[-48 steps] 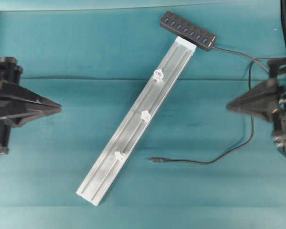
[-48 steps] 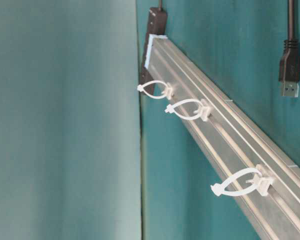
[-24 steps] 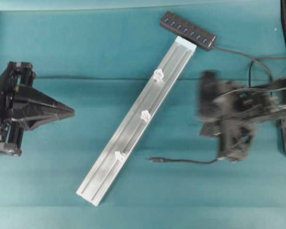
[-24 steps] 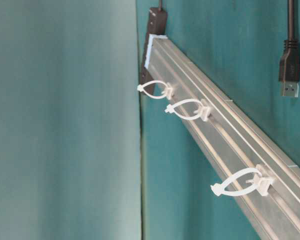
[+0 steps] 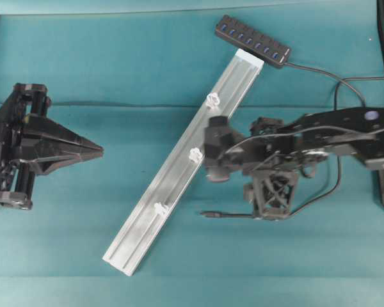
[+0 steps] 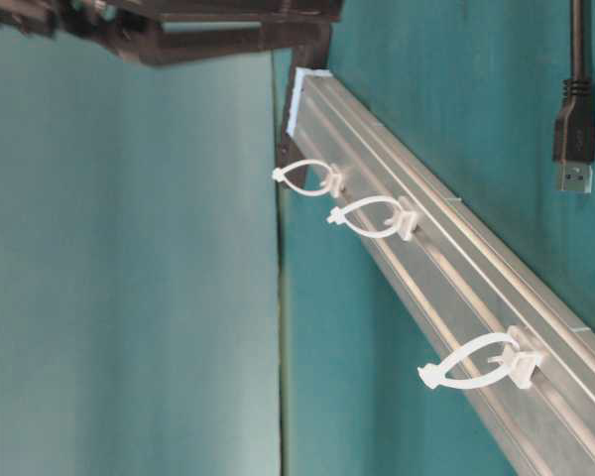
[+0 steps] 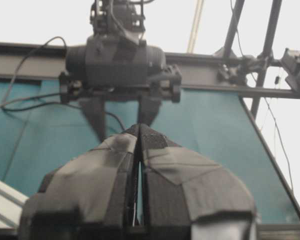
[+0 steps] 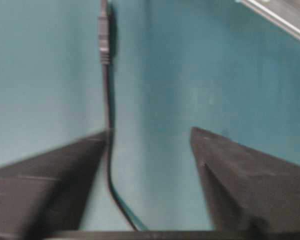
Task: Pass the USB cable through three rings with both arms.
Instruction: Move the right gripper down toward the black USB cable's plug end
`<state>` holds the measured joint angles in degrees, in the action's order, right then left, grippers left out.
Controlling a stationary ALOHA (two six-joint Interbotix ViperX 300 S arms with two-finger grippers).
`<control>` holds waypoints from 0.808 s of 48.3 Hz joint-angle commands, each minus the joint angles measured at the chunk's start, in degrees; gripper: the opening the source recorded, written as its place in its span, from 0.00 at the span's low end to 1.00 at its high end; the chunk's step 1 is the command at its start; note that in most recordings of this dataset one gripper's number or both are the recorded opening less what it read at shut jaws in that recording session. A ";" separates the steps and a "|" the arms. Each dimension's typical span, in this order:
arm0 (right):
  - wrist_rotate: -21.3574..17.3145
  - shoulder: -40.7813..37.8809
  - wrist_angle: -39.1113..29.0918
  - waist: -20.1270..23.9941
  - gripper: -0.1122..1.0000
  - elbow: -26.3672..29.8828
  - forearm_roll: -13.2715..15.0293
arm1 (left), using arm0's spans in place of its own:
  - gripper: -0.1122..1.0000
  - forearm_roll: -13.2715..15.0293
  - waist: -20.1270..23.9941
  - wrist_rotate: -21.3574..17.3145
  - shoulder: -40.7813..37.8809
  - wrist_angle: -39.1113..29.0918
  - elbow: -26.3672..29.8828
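The USB cable (image 5: 243, 216) lies on the teal cloth, and its plug (image 5: 208, 214) points left toward the silver rail (image 5: 237, 83). Three white rings (image 5: 212, 100) (image 5: 195, 154) (image 5: 160, 208) stand along that rail, seen as loops (image 6: 367, 216) from table level. My right gripper (image 5: 271, 211) hangs open over the cable behind the plug. In the right wrist view the cable (image 8: 106, 100) runs close beside the left finger of the right gripper (image 8: 150, 131), and nothing is gripped. My left gripper (image 5: 100, 151) is shut and empty at the far left, pointing toward the rail. Its jaws (image 7: 139, 127) are pressed together.
A black multi-port hub (image 5: 253, 41) lies at the rail's far end, and the cable loops from it down the right side. The right arm (image 5: 333, 128) stretches across from the right edge, and its wrist camera (image 5: 217, 153) is beside the middle ring.
The right arm swung in from the right edge to above the cable, and its gripper went from shut to open. The left gripper moved slightly to the right.
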<state>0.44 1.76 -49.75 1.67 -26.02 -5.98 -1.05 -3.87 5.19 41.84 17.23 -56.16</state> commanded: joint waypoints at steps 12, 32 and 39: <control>0.09 -6.42 5.36 4.57 0.83 0.44 2.02 | 0.10 -0.09 0.00 0.09 0.26 0.26 1.23; -0.09 -12.57 10.81 5.80 0.82 0.44 2.02 | 0.10 -0.09 -0.18 0.09 0.70 0.26 1.05; -1.93 -13.27 12.04 5.62 0.82 0.09 2.02 | 0.10 -0.09 -0.18 0.00 0.97 0.09 0.97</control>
<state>-0.26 -10.81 -38.41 7.38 -25.84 -4.04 -1.05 -3.96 5.19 42.45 17.23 -56.25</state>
